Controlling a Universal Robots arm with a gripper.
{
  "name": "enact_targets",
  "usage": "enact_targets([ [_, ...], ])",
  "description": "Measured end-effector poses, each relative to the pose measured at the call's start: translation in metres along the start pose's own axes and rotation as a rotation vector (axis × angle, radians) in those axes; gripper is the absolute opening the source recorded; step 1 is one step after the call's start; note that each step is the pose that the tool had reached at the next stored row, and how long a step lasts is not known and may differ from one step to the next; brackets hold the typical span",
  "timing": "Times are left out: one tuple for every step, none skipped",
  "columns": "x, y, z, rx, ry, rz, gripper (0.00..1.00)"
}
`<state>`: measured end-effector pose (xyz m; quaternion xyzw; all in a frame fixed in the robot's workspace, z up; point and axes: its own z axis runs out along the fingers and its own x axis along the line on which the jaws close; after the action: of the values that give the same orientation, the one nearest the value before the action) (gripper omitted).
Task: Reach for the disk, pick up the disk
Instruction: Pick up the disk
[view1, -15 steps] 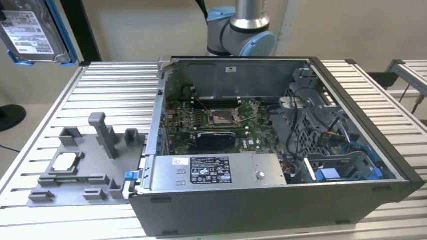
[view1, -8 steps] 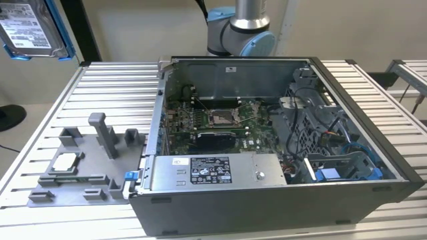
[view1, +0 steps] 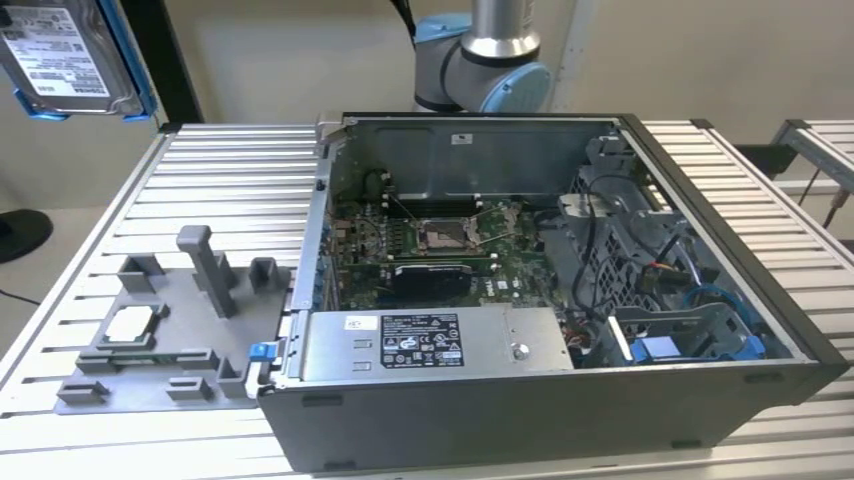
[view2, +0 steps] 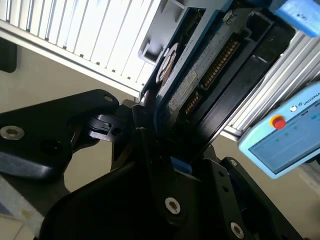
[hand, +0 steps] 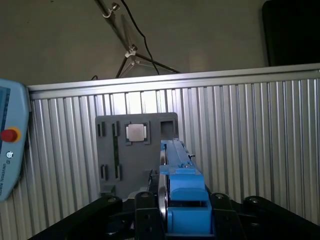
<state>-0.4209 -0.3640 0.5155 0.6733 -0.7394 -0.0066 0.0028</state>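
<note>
The disk (view1: 64, 55) is up in the air, high in the corner on the exterior view's left, well apart from the open case (view1: 534, 300). From there I get its flat face: silver-grey metal and a white label covered in lines of print and barcodes, too fine for me to read. A blue bracket (view1: 38, 108) runs round its edges. The arm (view1: 483, 50) stands behind the case.

In the first wrist view the disk (hand: 175, 160) is edge-on, with the bracket's blue end nearest the camera. The gripper (hand: 182, 205) has its black fingers (hand: 142, 202) pressed in from both sides, clamped on the disk. The second wrist view takes the gripper (view2: 167, 135) at a slant. There the disk (view2: 200, 75) rises out of it and shows a row of connector pins and a strip of label.

Beyond the disk in the first wrist view lies the ribbed table (hand: 250, 140). On it is a grey fixture (hand: 110, 165) with a white chip (hand: 136, 132) seated in it. The exterior view puts that fixture just beside the case, on the exterior view's left.

Inside the case, at its near edge, sits a grey box (view1: 427, 340) with a black label and small white print. A pale blue pendant (hand: 10, 145) with a red button shows in both wrist views, with some lettering beside the button.
</note>
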Motion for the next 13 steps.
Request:
enact_targets([
  [-0.0002,-0.0024,0.0000,0.0000,-0.0001,0.000,0.00],
  [-0.0005,-0.0052,0.0000,0.0001,-0.0001,0.000,0.00],
  [-0.0007,-0.0077,-0.0001,0.0000,0.0000,0.000,0.00],
  [-0.0010,-0.0105,-0.0001,0.0000,0.0000,0.000,0.00],
  [-0.0012,-0.0132,-0.0002,0.0000,0.0000,0.000,0.00],
  [-0.0015,-0.0161,-0.0002,0.0000,0.0000,0.000,0.00],
  [-0.0017,-0.0190,-0.0002,0.0000,0.0000,0.000,0.00],
  [-0.0021,-0.0222,-0.0003,0.0000,-0.0001,0.000,0.00],
  [-0.0023,-0.0250,-0.0003,0.0000,-0.0001,0.000,0.00],
  [-0.0026,-0.0280,-0.0003,0.0000,0.0000,0.000,0.00],
  [-0.0029,-0.0311,-0.0004,0.0001,-0.0001,0.000,0.00],
  [-0.0032,-0.0343,-0.0004,0.0001,0.0000,0.000,0.00],
  [-0.0035,-0.0373,-0.0004,0.0000,-0.0001,0.000,0.00],
])
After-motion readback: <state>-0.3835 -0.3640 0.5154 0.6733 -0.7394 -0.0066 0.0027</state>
